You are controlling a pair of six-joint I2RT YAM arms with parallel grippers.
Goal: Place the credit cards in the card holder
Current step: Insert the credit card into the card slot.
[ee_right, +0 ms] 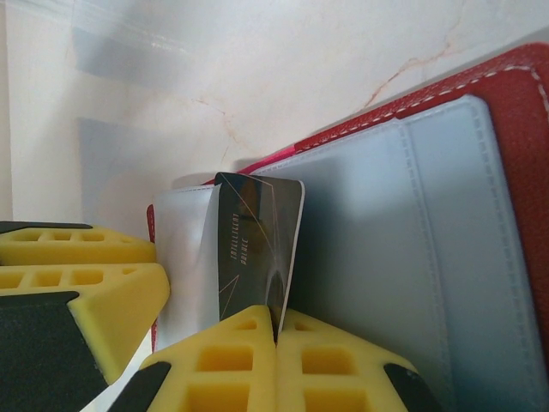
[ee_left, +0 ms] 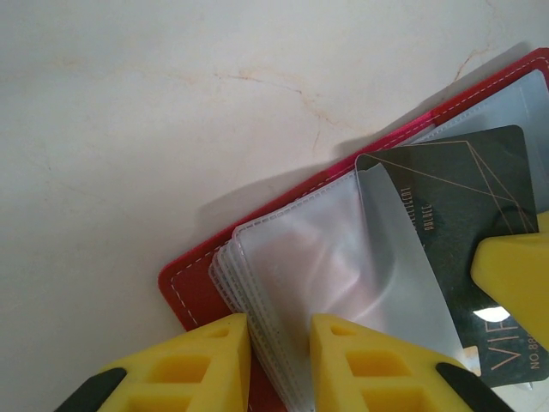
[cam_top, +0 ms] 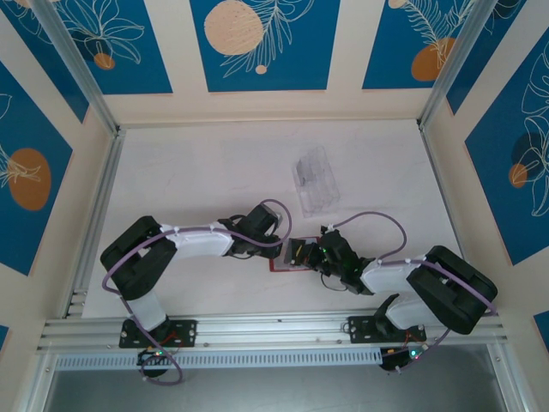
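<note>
Item: card holder (ee_left: 193, 287), red stitched cover, lying open on the pale marbled table (ee_left: 171, 129) between the two arms, near the front edge in the overhead view. Inside: a pale grey panel and a stack of clear, shiny sleeves (ee_left: 326, 266). Item: black card (ee_left: 463, 197) with fine gold line work, one end tucked under the lifted flap of the top sleeve, the rest raised over the wallet's inside. Markings: large pale letters at the card's lower corner begin "VI", the next letter lost in glare, and a smaller line begins "NO.88"; the small gold print along the card is too fine to read. Left gripper (ee_left: 280, 360): yellow jaws nearly closed, over the edge of the sleeve stack. Right gripper (ee_right: 276, 360): jaws pressed together on the black card's near edge. Also present: clear tray (cam_top: 313, 180), farther back on the table, well apart from the wallet.
</note>
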